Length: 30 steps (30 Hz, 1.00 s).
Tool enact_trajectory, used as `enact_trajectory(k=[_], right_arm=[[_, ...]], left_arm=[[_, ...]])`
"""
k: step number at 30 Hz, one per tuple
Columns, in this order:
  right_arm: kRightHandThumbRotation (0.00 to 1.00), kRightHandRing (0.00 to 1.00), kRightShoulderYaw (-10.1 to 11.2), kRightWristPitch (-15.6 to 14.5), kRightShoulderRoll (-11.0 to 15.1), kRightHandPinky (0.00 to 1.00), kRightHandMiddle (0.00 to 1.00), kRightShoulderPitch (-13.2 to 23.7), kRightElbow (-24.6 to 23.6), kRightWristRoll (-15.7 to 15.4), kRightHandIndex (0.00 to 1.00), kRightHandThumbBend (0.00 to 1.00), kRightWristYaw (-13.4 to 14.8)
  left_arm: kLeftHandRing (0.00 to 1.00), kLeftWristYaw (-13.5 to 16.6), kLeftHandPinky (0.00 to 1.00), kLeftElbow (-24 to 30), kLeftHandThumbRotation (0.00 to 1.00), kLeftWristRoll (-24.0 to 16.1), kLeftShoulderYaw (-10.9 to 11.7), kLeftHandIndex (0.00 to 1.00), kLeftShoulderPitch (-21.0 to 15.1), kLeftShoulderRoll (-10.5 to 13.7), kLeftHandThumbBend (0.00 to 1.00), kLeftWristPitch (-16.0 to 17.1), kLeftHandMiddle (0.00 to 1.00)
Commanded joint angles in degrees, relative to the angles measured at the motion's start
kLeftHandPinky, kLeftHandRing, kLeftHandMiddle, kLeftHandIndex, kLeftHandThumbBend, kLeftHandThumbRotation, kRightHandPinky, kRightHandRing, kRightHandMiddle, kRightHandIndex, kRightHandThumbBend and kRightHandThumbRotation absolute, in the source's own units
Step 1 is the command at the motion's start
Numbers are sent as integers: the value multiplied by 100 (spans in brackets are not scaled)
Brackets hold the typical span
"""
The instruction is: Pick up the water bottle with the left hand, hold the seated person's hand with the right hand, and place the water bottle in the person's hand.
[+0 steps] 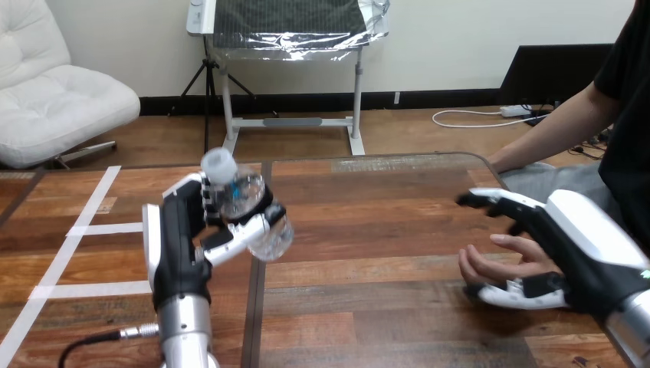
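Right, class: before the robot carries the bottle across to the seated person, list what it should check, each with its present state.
1. Grip of the left hand on the clear plastic water bottle with a white cap: ok.
2. Bottle lifted off the wooden table: ok.
3. The person's hand palm up and empty: ok.
4. Hold of the right hand on the person's hand: cannot tell.
5. Bottle over the person's hand: not ok, it is off to the view's left.

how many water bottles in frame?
1. The water bottle is gripped in the left hand, over the table's left half, cap tilted up and left.
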<state>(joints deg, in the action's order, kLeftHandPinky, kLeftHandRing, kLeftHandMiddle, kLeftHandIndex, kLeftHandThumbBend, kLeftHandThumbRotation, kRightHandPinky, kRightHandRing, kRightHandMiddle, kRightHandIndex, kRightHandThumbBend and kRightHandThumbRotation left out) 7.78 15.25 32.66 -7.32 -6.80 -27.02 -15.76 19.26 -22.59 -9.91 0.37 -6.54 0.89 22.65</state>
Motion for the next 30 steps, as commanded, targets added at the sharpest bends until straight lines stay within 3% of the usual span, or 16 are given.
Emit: enact_trajectory(k=[1, 6, 13, 20, 30], right_arm=[[2, 82, 97, -167, 374, 74, 84, 502, -213, -71, 82, 78, -117], [0, 81, 36, -346, 599, 74, 83, 592, -96, -257, 81, 82, -150], [0, 83, 8, -643, 753, 75, 84, 656, -35, -263, 81, 84, -286], [0, 85, -37, -1175, 916, 77, 86, 780, 34, -518, 83, 85, -432], [0, 87, -28, -1366, 1003, 78, 88, 840, 125, -604, 84, 85, -446]], left_arm=[[42, 5, 39, 571, 0, -150, -54, 47, -273, -29, 73, 24, 46], [43, -37, 39, 596, 0, -121, -43, 47, -239, -33, 72, 35, 46], [43, -71, 39, 595, 0, -91, -11, 47, -216, -51, 73, 53, 46], [42, -95, 39, 524, 0, -108, 26, 47, -228, -37, 72, 139, 46], [42, -81, 39, 484, 0, -159, 40, 47, -234, -25, 72, 187, 46]])
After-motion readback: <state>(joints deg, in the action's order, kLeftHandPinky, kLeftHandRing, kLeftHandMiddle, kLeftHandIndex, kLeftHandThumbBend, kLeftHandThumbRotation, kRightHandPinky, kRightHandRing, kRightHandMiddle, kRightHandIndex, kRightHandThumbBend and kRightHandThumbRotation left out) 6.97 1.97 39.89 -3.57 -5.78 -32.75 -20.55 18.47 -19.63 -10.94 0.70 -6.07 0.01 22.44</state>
